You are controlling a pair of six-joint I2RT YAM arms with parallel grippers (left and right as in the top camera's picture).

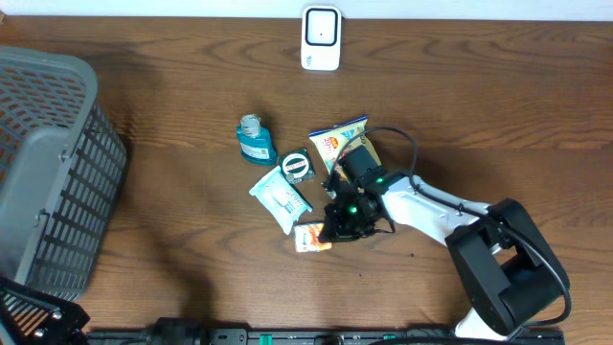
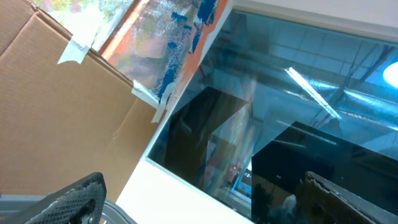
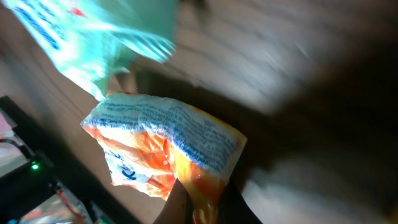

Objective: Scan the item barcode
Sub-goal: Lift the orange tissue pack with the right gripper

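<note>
Pinching one corner of the orange-and-white packet (image 3: 161, 146), right end effector (image 1: 335, 230) is clamped tight on it at front-centre of the bench (image 1: 479, 86); lifted or resting, cannot tell. Packet sits just beside the pale wipes pack (image 1: 281, 197), well apart from the white scanner (image 1: 321, 38) at the far edge. Left end effector (image 2: 199, 202) gapes wide, holding nothing

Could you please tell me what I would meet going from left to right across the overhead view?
Gray basket → blue bottle → white wipes packet → yellow snack bag → right arm's base. I left out the orange packet in the right claw, as it overlaps its neighbours.
</note>
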